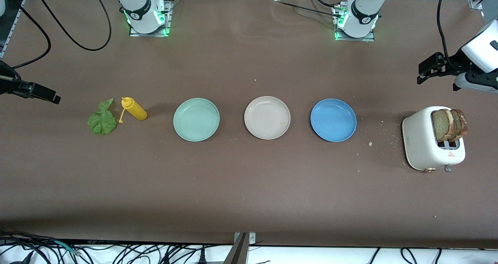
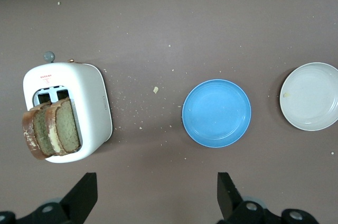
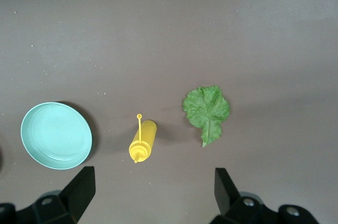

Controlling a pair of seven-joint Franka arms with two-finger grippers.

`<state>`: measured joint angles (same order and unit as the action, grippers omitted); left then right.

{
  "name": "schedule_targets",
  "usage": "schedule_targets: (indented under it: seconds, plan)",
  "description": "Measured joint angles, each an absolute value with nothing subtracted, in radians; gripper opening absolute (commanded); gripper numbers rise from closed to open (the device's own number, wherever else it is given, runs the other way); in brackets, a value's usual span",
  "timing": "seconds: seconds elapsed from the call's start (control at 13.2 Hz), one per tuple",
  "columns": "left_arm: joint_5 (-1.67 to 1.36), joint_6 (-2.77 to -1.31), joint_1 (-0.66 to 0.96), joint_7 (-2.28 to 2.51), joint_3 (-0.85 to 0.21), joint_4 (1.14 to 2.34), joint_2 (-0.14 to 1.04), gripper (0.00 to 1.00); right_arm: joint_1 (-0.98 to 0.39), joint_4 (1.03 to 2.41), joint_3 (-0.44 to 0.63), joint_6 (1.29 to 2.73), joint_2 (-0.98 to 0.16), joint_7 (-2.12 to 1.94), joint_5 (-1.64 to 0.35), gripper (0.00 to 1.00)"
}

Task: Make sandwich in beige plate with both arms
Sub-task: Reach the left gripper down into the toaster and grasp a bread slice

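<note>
Between green and blue plates: beige plate [image 1: 267, 117].

Lettuce leaf [image 3: 207, 110], yellow bottle [image 3: 143, 141], mint plate [image 3: 56, 135]

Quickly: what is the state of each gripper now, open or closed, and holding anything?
Left gripper: open, holding nothing, up near the toaster.
Right gripper: open, holding nothing, up near the lettuce leaf.

A brown table [image 1: 249, 186] carries a row: lettuce leaf [image 1: 102, 119], yellow bottle [image 1: 134, 109] lying down, green plate [image 1: 196, 119], beige plate [image 1: 267, 117], blue plate [image 1: 333, 119], white toaster [image 1: 428, 139]. Crumbs [image 1: 370, 143] lie scattered between the blue plate and the toaster.
</note>
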<state>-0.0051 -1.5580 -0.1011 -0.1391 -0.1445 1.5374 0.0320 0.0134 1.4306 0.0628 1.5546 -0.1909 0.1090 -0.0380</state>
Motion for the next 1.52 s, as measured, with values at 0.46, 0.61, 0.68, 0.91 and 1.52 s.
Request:
schedule_targets:
  seconds: [0.46, 0.61, 0.68, 0.91, 1.52]
  plan:
    - [-0.005, -1.558, -0.104, -0.139, -0.142, 1.537, 0.032, 1.00, 0.013, 1.431, 0.063, 1.555, -0.191, 0.109, -0.038, 1.00]
    - [-0.005, -1.555, -0.104, -0.139, -0.139, 1.539, 0.037, 1.00, 0.013, 1.431, 0.063, 1.555, -0.191, 0.109, -0.038, 1.00]
    - [-0.005, -1.552, -0.105, -0.139, -0.132, 1.540, 0.049, 1.00, 0.013, 1.431, 0.063, 1.555, -0.191, 0.109, -0.038, 1.00]
    - [0.001, -1.554, -0.130, -0.146, -0.112, 1.540, 0.099, 1.00, 0.013, 1.431, 0.064, 1.555, -0.191, 0.109, -0.038, 1.00]
    - [0.085, -1.700, -0.210, -0.277, -0.106, 1.569, 0.187, 1.00, 0.013, 1.431, 0.064, 1.555, -0.191, 0.109, -0.038, 1.00]
